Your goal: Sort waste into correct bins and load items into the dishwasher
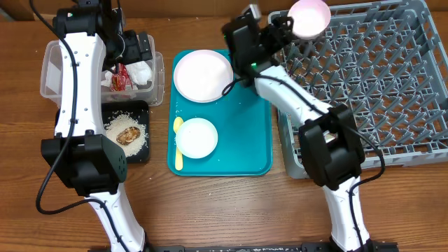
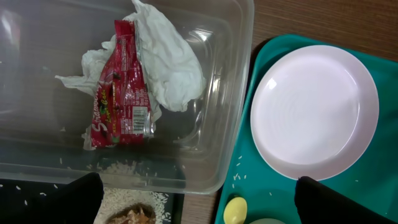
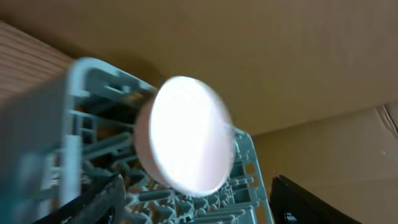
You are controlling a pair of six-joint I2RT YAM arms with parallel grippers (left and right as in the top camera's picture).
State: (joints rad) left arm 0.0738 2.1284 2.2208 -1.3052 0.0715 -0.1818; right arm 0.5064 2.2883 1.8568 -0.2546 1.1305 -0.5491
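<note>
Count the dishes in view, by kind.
Plate: 1
Bowls: 2, tray bowl and rack bowl
Spoon: 1
Total: 4

Wooden table [image 1: 210, 210], clear tub [image 1: 46, 70], black tray [image 1: 138, 106], teal tray [image 1: 245, 140], grey dish rack [image 1: 392, 84]

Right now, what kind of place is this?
Probably a tabletop mock-up of a dish-clearing station: a grey dish rack, a teal serving tray with a pink plate, and a clear tub holding a red wrapper.
</note>
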